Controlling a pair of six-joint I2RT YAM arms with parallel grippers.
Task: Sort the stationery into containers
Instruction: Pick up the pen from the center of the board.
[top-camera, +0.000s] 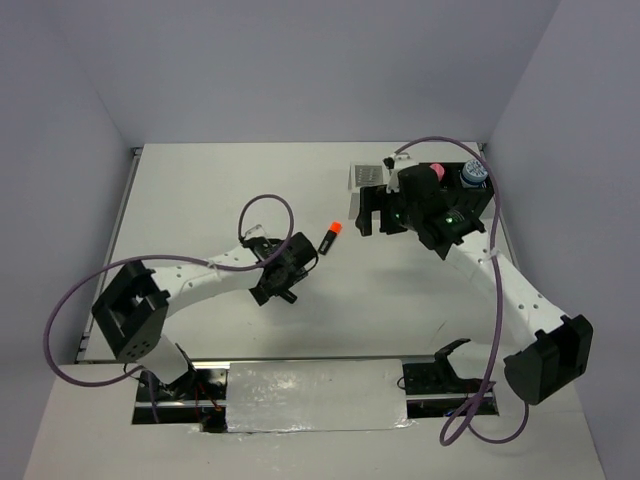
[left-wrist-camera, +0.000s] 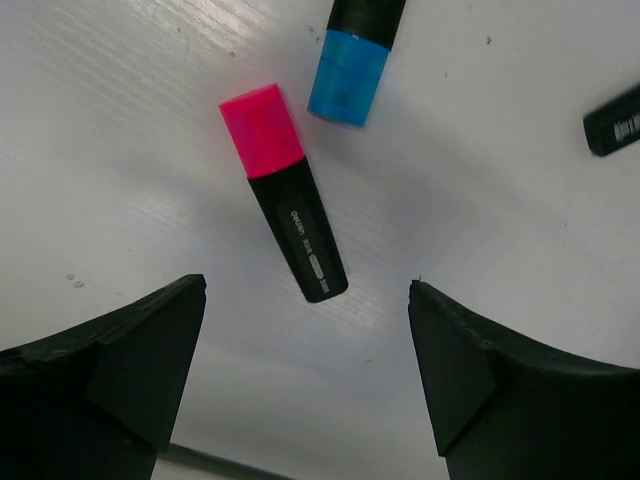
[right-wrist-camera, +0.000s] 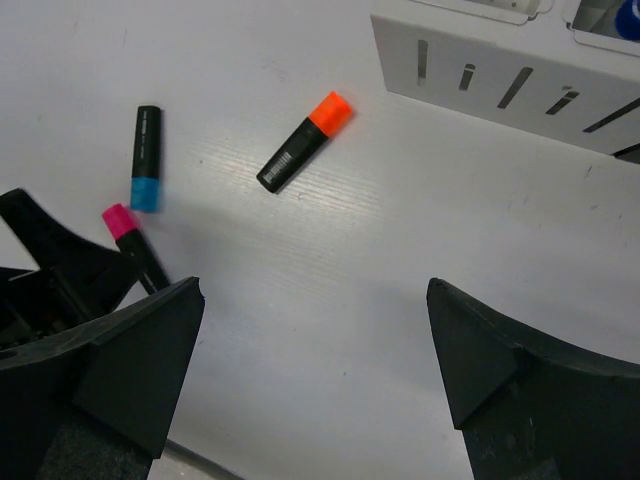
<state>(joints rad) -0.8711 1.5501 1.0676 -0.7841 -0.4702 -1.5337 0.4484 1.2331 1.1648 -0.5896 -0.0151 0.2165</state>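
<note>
My left pincer (left-wrist-camera: 305, 300) hung wide open and empty over the pink highlighter (left-wrist-camera: 290, 200), jaws either side of its black end, ready, I judged, to grab it. Three lay on the surface (left-wrist-camera: 500, 200): it, the blue highlighter (left-wrist-camera: 350, 70) just beyond, and the orange highlighter (right-wrist-camera: 303, 142) ahead of my open, empty right pincer (right-wrist-camera: 315, 290), short of the white box (right-wrist-camera: 500, 70)

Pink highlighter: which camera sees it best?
The left wrist view: the pink highlighter lies whole, close and sharp, even its label showing. The right wrist view shows it small, at the left side. The top view does not show it.
</note>
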